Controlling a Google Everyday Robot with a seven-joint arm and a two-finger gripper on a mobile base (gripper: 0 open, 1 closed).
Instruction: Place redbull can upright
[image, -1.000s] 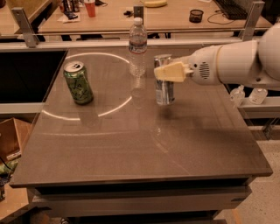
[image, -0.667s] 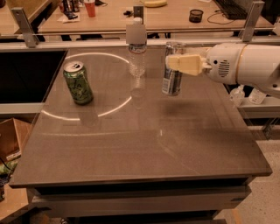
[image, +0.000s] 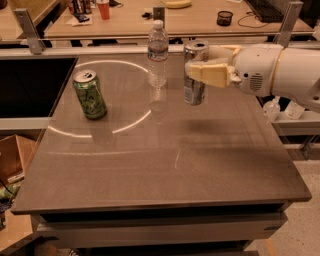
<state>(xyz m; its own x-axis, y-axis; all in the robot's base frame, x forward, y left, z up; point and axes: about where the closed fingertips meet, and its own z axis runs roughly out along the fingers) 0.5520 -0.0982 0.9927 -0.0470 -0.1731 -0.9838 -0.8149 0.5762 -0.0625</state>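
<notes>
The redbull can (image: 194, 89) is slim, silver and blue, with its silver top up. My gripper (image: 206, 71) is shut on it around the upper half, coming in from the right. The can is upright and held in the air above the grey table (image: 165, 155), right of the table's middle and toward the back. Its base is clear of the surface. My white arm (image: 280, 70) reaches in from the right edge.
A wider green can (image: 90, 94) stands upright at the left of the table. A clear plastic water bottle (image: 158, 52) stands at the back, just left of the held can. A wooden desk (image: 150, 20) with clutter lies behind the table.
My gripper has lifted the redbull can off the table and carried it up and to the right. The green can and the bottle have not moved.
</notes>
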